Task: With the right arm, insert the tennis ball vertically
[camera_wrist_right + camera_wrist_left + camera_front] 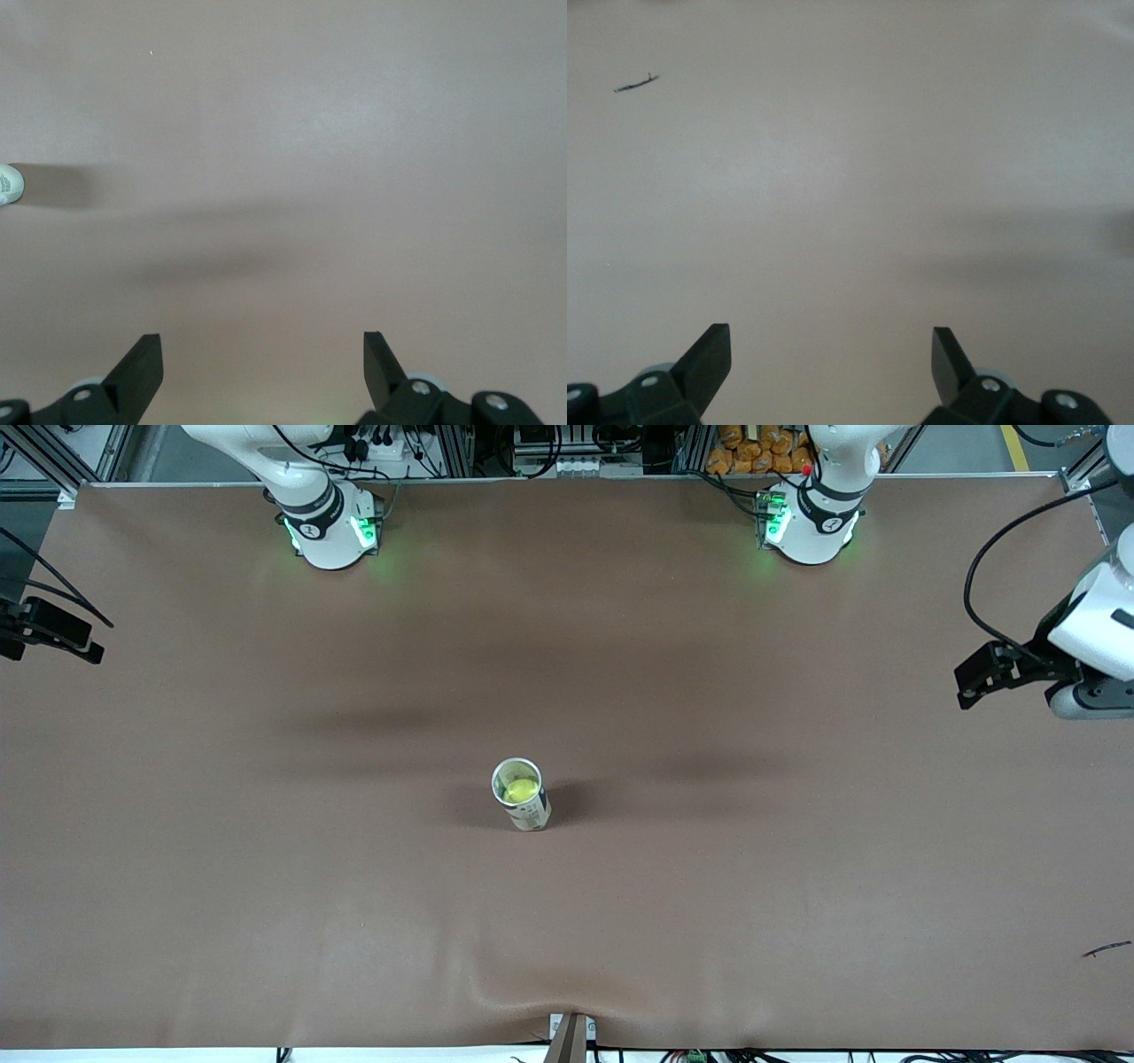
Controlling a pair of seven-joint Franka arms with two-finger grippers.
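Note:
A clear tube with a white label [523, 795] stands upright in the middle of the table. A yellow tennis ball [521, 788] sits inside it, seen through its open top. The edge of the tube shows in the right wrist view [7, 183]. My right gripper [55, 636] hangs over the right arm's end of the table, well away from the tube; in the right wrist view it [263, 363] is open and empty. My left gripper [979, 677] waits over the left arm's end; in the left wrist view it [831, 359] is open and empty.
The brown mat [266, 868] covers the whole table. A small dark mark [1106, 950] lies on it near the front camera at the left arm's end, and shows in the left wrist view [636, 84]. Both arm bases stand along the table's back edge.

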